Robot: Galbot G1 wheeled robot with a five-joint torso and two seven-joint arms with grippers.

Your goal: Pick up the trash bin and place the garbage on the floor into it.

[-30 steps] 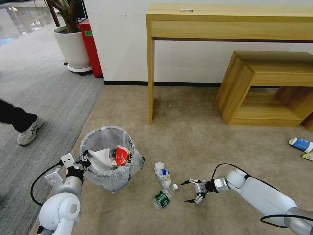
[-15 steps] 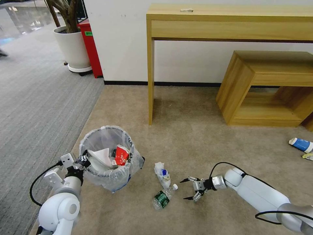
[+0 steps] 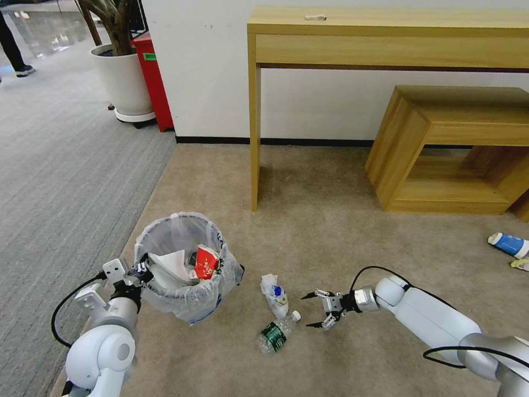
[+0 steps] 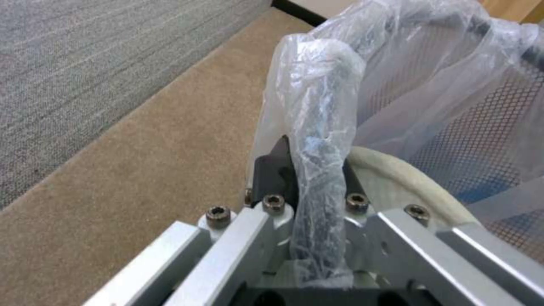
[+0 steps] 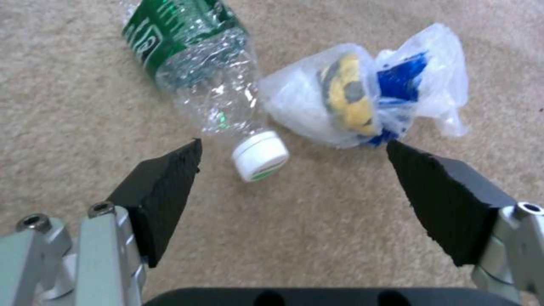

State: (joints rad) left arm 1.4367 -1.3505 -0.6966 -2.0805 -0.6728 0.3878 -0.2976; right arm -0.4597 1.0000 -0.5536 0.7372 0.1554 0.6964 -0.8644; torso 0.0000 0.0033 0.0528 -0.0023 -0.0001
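the trash bin (image 3: 184,264) stands on the tan carpet (image 3: 330,220) at about 8 o'clock in the head view, its clear bag liner (image 4: 323,127) draped over the rim, with a white slipper (image 3: 171,264) and a red-white packet (image 3: 206,262) showing inside. the left end effector (image 3: 144,270) is at the bin's 9 o'clock edge, pinched on the rim through the liner; in the left wrist view its black pads sit on either side of the bagged rim. just past the bin at its 3 o'clock lies a crumpled clear plastic bag (image 3: 274,295) with blue and yellow bits inside, and touching it, toward 6 o'clock, a clear bottle (image 3: 277,332) with a green label lies on its side, white cap (image 5: 261,155) pointing toward the right end effector (image 3: 311,310). that end effector hovers low over the carpet just beside the cap, at the bottle's 3 o'clock, fingers (image 5: 164,199) spread wide and holding nothing. far off at 3 o'clock in the head view a blue-white cup (image 3: 508,243) lies on the carpet near a low wooden bench (image 3: 452,143). a tall wooden table (image 3: 386,33) stands against the wall at 12 o'clock, and a white plant pot (image 3: 122,82) with a red box (image 3: 153,82) beside it stands at 11 o'clock.
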